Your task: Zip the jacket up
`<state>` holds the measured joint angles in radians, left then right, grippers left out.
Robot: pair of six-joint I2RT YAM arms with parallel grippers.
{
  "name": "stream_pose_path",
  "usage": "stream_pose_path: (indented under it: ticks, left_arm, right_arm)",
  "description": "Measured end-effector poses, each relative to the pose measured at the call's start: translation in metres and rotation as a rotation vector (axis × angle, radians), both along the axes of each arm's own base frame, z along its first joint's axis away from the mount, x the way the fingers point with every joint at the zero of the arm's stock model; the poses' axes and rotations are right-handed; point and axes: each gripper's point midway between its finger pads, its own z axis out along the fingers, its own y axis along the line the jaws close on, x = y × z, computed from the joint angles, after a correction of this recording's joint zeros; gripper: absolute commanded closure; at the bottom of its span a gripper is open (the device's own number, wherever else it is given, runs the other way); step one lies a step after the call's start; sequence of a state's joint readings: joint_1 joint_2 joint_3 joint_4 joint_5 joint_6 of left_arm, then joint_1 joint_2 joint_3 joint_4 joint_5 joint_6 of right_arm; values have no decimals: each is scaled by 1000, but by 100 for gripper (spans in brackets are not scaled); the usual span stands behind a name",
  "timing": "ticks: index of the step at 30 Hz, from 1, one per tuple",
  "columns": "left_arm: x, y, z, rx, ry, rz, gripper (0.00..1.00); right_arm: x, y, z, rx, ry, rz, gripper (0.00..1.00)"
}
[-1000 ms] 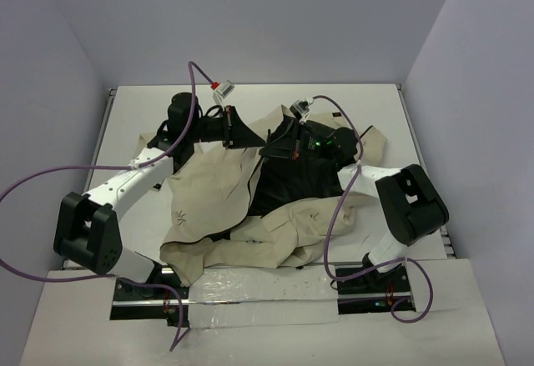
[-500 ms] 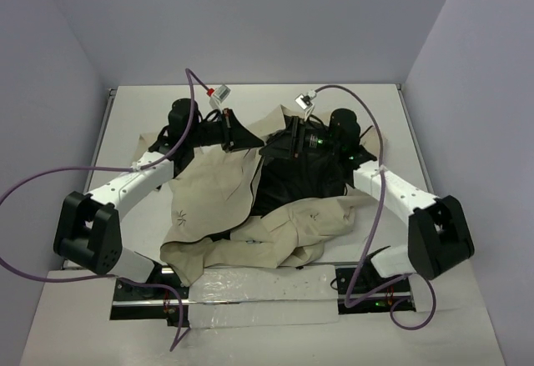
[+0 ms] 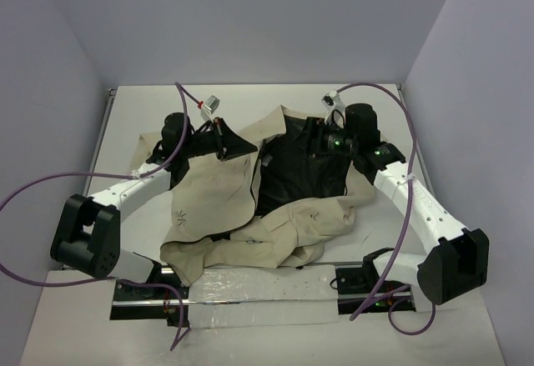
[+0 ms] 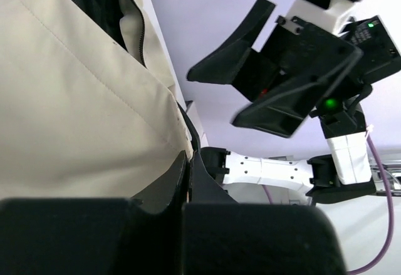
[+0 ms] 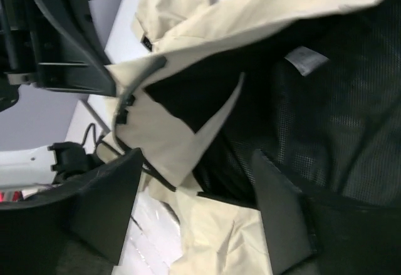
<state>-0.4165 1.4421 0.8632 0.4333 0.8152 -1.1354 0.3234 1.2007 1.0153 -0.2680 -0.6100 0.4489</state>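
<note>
The jacket [image 3: 209, 199] lies spread on the white table, its beige panels folded back and the black lining [image 3: 292, 174] showing in the middle. A small star-like mark [image 3: 180, 216] sits on the left panel. My left gripper [image 3: 252, 145] is shut on the beige front edge near the collar; the left wrist view shows the fabric [image 4: 75, 112] pinched between the closed fingers [image 4: 178, 175], with a dark zipper line [image 4: 141, 34] above. My right gripper [image 3: 314, 139] hovers open over the lining. In the right wrist view its fingers [image 5: 106, 200] stand wide apart with nothing between them.
Purple cables [image 3: 50, 183] loop from both arms over the table [image 3: 367, 103]. A shiny plastic strip [image 3: 250, 287] lies along the near edge between the arm bases. Walls close in on three sides.
My right gripper has opened and drawn back to the right, away from the left gripper, its arm swinging outward. The left gripper has shifted slightly left, still holding the beige edge.
</note>
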Motion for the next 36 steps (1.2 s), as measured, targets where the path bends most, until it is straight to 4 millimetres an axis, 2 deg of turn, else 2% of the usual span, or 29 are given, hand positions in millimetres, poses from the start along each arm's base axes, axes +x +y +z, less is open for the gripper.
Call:
stream_pose_path:
  ticks: [2,6,12,16,23,28,33,36]
  left_arm:
    - [-1,0,1,-17,6,6,100]
    - [-5,2,-3,-51,18,6,100]
    - [-14,3,-5,-79,0,-19,100]
    - [-16,3,-3,-86,-12,-29,100]
    - [-18,3,-1,-88,-19,-42,100]
    - [-20,3,1,-90,-27,-48,100]
    - [-21,3,3,-90,-44,-50,100]
    - [-22,4,6,-92,-55,-52,100]
  right_arm:
    - [1,-4,-6,-17,26,-26,37]
    - [-1,4,-1,33,52,-30,43]
    - [-13,35,14,175,83,38,27]
    - [-12,46,17,227,120,60,27]
    - [-6,60,3,250,206,68,39]
    - [-6,71,-9,251,260,82,53]
    - [-5,74,-4,267,254,90,59]
    - [-2,75,3,273,236,87,59]
